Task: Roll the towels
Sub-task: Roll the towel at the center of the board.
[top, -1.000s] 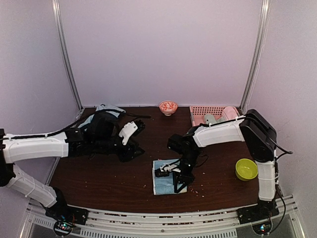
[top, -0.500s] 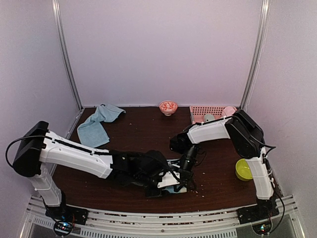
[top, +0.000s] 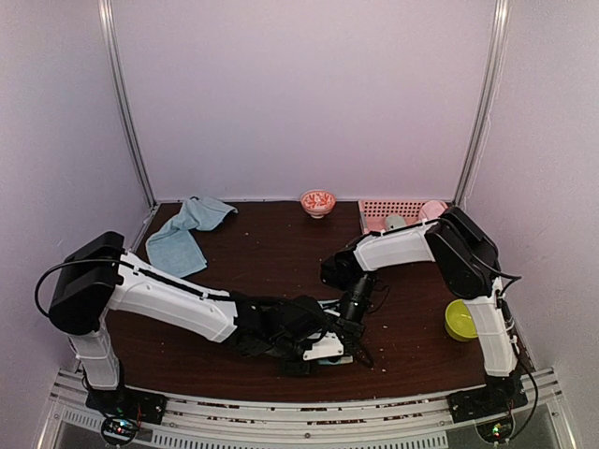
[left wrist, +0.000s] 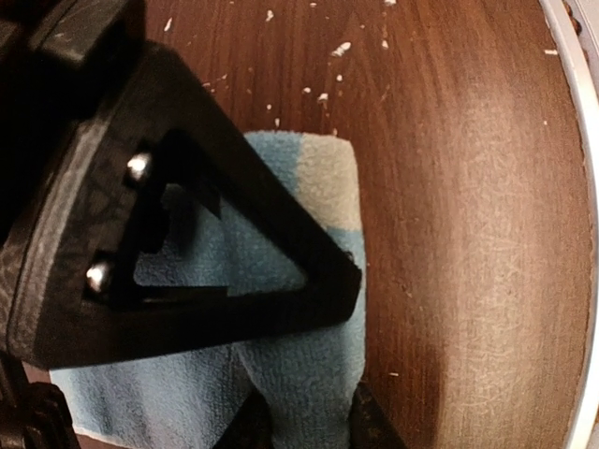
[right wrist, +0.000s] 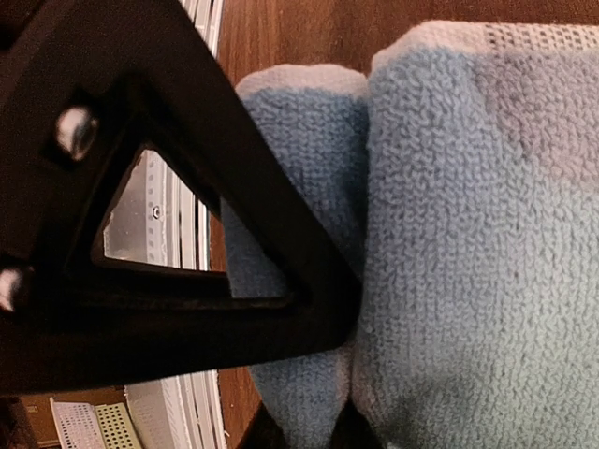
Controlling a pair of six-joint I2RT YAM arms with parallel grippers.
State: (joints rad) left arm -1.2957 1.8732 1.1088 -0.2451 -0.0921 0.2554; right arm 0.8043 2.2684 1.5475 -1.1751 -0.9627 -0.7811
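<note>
Pale lilac walls (top: 309, 94) close in a dark wooden table (top: 281, 253), and both arms meet low over its near middle. The left gripper (top: 329, 351) has reached across from its own side and lies close to the near edge. The right gripper (top: 354, 323) comes down just behind it, the two almost touching. Under them lies the spotted towel (left wrist: 314, 178), light blue with a pale patch. From above it is almost wholly hidden by the arms. In the left wrist view one long side of it is turned up into a thick rounded fold. The black triangular finger (left wrist: 253, 192) sits right over the cloth, but whether that claw has closed on the fold I cannot tell. The right wrist view is very close: the cloth shows as a narrow fold beside a wider thickness, and the finger (right wrist: 234, 164) rests against the narrow one. This claw is all but closed and seems to pinch that fold, though the contact itself is out of sight. The plain towel (top: 178, 245) lies crumpled and loose at the far left corner, well apart from both arms. A small red-and-white bowl (top: 318, 201) stands at the back wall, with a pink basket (top: 388, 213) to its right. A lime-green bowl (top: 465, 320) sits by the right arm's upright. White crumbs dot the wood.
</note>
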